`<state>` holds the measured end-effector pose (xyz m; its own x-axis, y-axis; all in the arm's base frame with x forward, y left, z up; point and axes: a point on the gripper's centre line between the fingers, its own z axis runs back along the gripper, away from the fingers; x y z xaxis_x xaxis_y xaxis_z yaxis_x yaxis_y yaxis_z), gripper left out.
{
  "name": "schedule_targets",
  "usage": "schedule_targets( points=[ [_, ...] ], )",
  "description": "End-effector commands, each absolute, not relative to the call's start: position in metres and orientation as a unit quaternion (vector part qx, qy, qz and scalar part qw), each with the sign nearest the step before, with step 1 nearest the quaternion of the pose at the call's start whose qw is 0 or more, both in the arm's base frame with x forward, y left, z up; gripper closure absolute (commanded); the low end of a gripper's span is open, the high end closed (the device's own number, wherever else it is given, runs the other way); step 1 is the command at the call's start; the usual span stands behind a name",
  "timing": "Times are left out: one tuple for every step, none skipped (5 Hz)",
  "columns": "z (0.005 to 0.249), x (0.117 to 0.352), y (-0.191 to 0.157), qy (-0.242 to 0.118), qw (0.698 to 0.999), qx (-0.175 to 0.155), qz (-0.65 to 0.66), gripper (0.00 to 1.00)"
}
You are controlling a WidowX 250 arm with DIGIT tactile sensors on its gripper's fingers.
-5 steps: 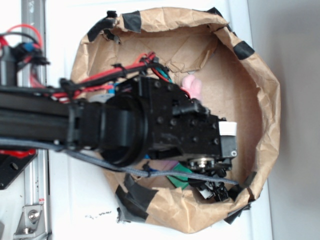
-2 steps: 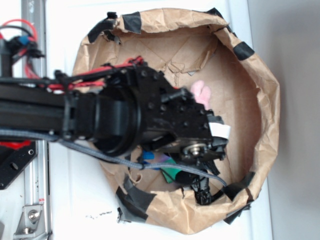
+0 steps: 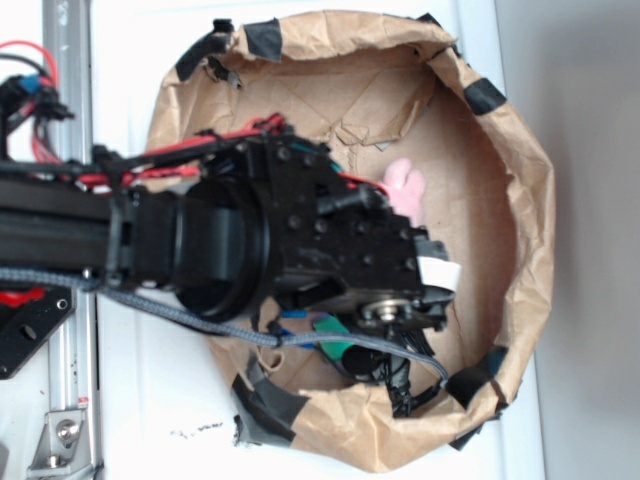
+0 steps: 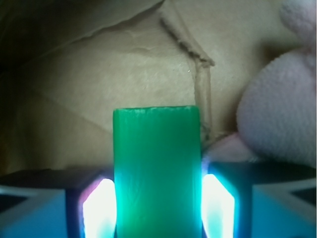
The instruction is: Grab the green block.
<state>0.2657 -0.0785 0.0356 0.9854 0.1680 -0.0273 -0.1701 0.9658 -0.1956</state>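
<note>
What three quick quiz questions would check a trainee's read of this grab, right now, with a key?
1. True or false: in the wrist view the green block sits between the gripper's two fingers.
2. What lies right of the block in the wrist view: A) a blue bottle, B) a pink plush toy, C) a metal spoon?
3. Fill in: the arm works inside a brown ____ basin with black tape on its rim.

Key: 1 true, both fingers appear pressed against the block's sides; 2 B; 3 paper.
</note>
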Motion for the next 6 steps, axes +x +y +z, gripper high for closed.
schedule_targets(
  points=[
    [0.155, 0.262, 0.0, -0.018, 0.998, -0.038, 0.054, 1.0],
    [0.207, 0.252, 0.02, -0.064, 0.998, -0.02, 0.015, 1.0],
    [0.228, 0.245, 0.016, -0.085, 0.996, -0.032, -0.019, 1.0],
    [0.228, 0.243, 0.005, -0.084, 0.995, -0.032, -0.034, 1.0],
    [0.22, 0.243, 0.001, -0.075, 0.996, -0.034, -0.039, 1.0],
    [0.212, 0.247, -0.001, -0.067, 0.996, -0.038, -0.036, 1.0]
  ],
)
